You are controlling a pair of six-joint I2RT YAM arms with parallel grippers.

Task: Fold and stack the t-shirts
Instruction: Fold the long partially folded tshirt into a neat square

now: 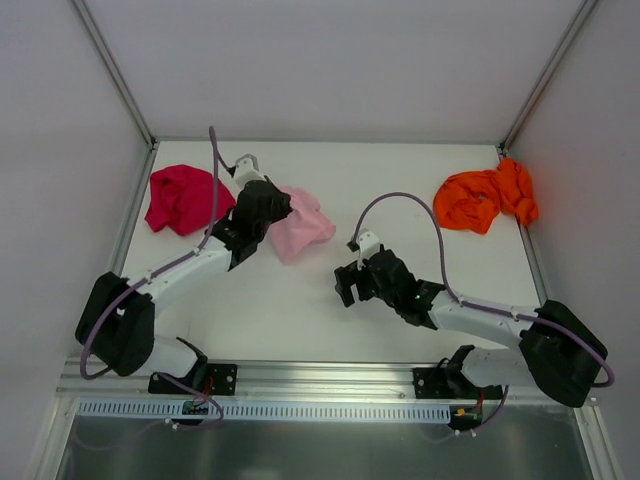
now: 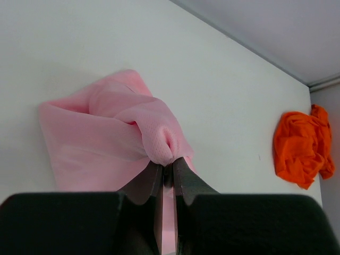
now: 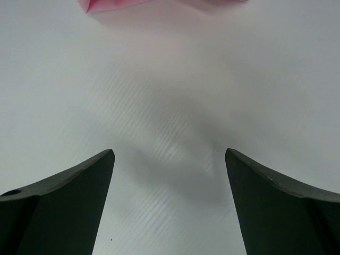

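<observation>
The light pink t-shirt (image 1: 303,227) lies bunched on the table at centre left; it also shows in the left wrist view (image 2: 101,138). My left gripper (image 1: 272,212) is shut on a fold of it (image 2: 168,159). The magenta-red t-shirt (image 1: 180,198) lies crumpled at the far left, behind the left arm. The bright orange t-shirt (image 1: 487,197) lies crumpled at the far right by the wall; it also shows in the left wrist view (image 2: 301,145). My right gripper (image 1: 346,285) is open and empty over bare table (image 3: 169,151), with a pink edge (image 3: 109,4) ahead of it.
White walls and metal frame rails (image 1: 130,215) bound the table on the left, back and right. The arm bases sit on the near rail (image 1: 320,385).
</observation>
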